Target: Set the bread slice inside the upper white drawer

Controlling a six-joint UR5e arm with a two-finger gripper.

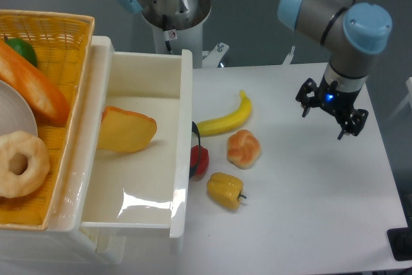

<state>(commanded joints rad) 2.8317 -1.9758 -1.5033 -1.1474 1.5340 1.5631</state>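
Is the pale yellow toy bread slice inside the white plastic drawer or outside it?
Inside. The bread slice lies on the drawer's floor, near its left wall.

bread slice (pixel 126 130) lying in upper white drawer (pixel 149 205), gripper (pixel 328 113) jaws spread, empty, above table (pixel 309 191)

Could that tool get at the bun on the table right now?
Probably yes. The bun lies uncovered on the table, with nothing above it. The tool hangs open and empty off to its right, with bare tabletop between them. The banana and pepper lie nearby but apart.
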